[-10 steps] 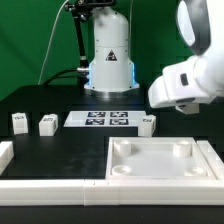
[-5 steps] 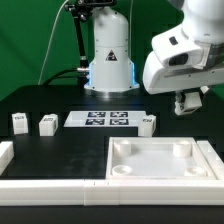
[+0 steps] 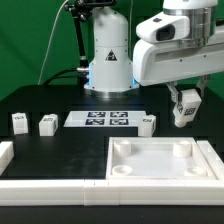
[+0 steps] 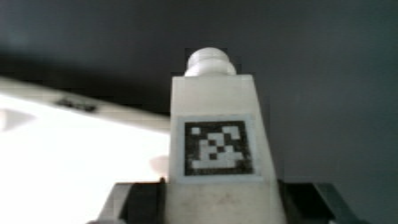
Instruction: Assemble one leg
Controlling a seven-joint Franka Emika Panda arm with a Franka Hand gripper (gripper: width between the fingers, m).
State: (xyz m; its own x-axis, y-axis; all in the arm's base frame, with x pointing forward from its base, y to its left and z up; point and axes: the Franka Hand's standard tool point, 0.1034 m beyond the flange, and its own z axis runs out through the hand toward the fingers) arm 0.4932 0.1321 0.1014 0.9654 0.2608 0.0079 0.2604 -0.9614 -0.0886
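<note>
My gripper (image 3: 184, 108) is shut on a white leg (image 3: 183, 110) and holds it in the air above the far right part of the large white tabletop (image 3: 160, 165). In the wrist view the held leg (image 4: 221, 125) stands between my fingers, with a black-and-white tag on its side and a round peg at its far end. Three more legs lie on the black table: two at the exterior view's left (image 3: 18, 122) (image 3: 46, 124), and one just right of the marker board (image 3: 146, 124).
The marker board (image 3: 102, 120) lies at the table's middle back. The robot base (image 3: 108, 60) stands behind it. A white rim (image 3: 50, 184) runs along the table's front, with a white block (image 3: 5, 154) at the left edge.
The arm has turned and risen, bringing the held leg into clearer view above the tabletop's far right part.
</note>
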